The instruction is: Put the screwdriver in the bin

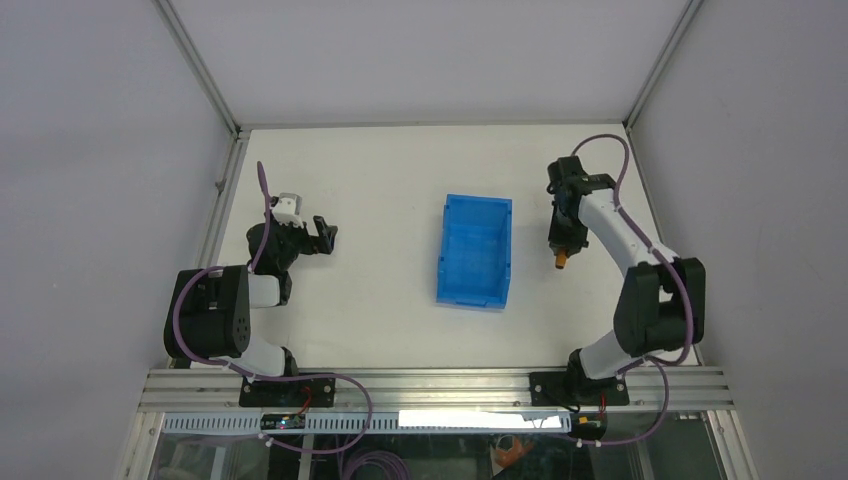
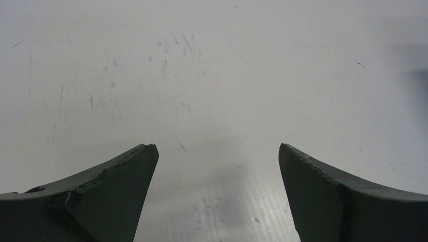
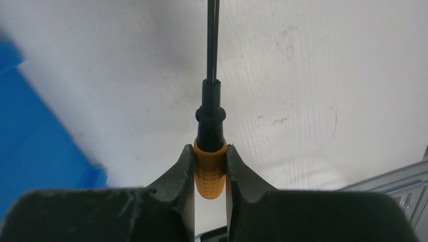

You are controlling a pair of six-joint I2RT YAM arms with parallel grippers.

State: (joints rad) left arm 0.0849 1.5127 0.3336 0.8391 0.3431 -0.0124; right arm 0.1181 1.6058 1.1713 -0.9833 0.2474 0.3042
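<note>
The blue bin (image 1: 474, 251) stands open-topped in the middle of the table. My right gripper (image 1: 562, 250) is to its right and is shut on the screwdriver (image 1: 561, 261), whose orange handle sticks out toward me. In the right wrist view the orange ribbed handle (image 3: 210, 171) is clamped between the two fingers, and the black collar and thin shaft point away over the white table. A blurred edge of the bin (image 3: 35, 141) shows at the left of that view. My left gripper (image 1: 325, 236) is open and empty, well left of the bin; it also shows in the left wrist view (image 2: 217, 156).
The white table (image 1: 380, 180) is fenced by metal frame rails (image 1: 225, 190) at the left, the back and the right. A metal rail (image 3: 398, 184) shows at the lower right of the right wrist view. Grey walls stand behind.
</note>
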